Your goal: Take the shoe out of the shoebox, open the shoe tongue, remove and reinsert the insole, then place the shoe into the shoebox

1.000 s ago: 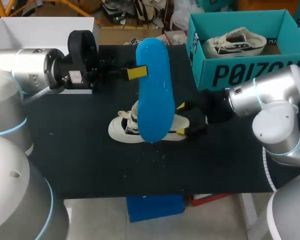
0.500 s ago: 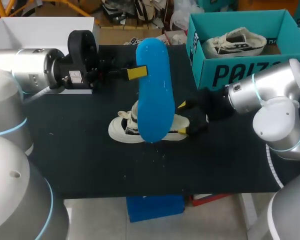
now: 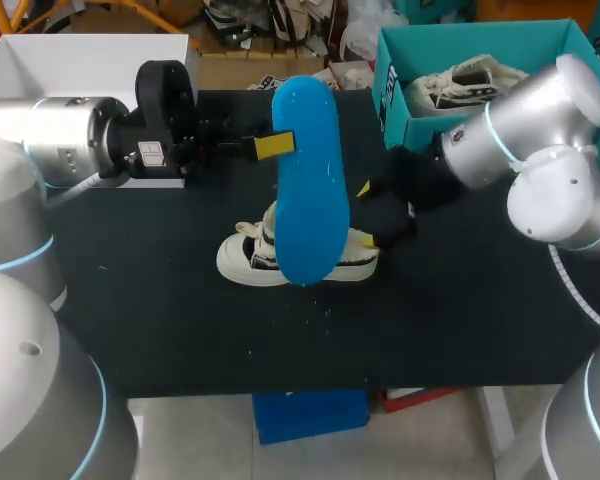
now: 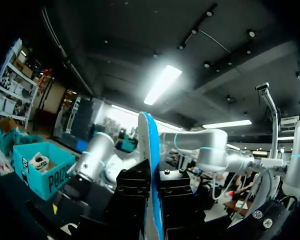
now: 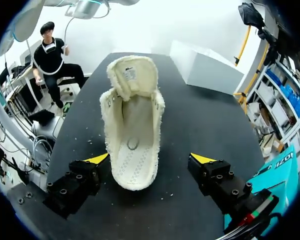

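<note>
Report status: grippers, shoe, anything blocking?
Left gripper jaws shut on blue insole, out of shoe. Right gripper jaws open, straddling shoe's near end on table. Nothing seen in the way.

One camera hangs high behind the robot, looking steeply down over the black worktop [image 3: 180, 330]. The left wrist camera sits close behind the left end effector [image 4: 151, 185] and is tilted upward, with the flat blue foam insole [image 4: 149, 145] edge-on between its fingers. The right wrist camera looks down past the right end effector [image 5: 150, 159] at the cream canvas shoe [image 5: 132, 120] close ahead. All three views catch the teal cardboard shoebox [image 3: 420, 150].
</note>
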Robot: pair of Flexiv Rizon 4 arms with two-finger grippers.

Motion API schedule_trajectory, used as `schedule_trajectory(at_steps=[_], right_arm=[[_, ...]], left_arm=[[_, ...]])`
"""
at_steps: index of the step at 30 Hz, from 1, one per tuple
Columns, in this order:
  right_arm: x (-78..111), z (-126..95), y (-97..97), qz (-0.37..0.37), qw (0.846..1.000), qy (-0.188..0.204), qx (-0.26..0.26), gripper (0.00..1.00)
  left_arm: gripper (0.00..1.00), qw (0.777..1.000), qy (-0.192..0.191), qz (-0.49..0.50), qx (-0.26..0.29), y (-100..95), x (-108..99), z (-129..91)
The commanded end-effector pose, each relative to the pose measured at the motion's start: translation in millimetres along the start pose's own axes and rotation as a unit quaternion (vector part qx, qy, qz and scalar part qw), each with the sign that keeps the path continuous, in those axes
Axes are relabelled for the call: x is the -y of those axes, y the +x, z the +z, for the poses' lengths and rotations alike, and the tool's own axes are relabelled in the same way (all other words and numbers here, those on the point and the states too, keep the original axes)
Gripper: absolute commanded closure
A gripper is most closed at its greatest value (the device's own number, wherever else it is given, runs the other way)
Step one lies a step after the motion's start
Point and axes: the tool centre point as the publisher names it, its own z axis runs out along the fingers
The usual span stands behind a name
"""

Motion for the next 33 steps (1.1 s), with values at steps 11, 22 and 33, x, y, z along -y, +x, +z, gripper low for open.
schedule_trajectory(at_steps=[11,22,33], right_arm=[[-41.9,26,-26.9,-0.022,0.970,0.239,-0.043,0.04],[-53.0,41,-17.6,-0.010,0.962,0.267,-0.061,0.19],[-59.9,53,-11.6,-0.024,0.953,0.293,-0.069,0.26]], left_arm=[[1.00,1.000,0.001,0.001,0.001,-0.4,-1,2],[1.00,1.000,0.001,0.001,0.001,-0.4,-1,2],[1.00,1.000,0.001,0.001,0.001,-0.4,-1,2]])
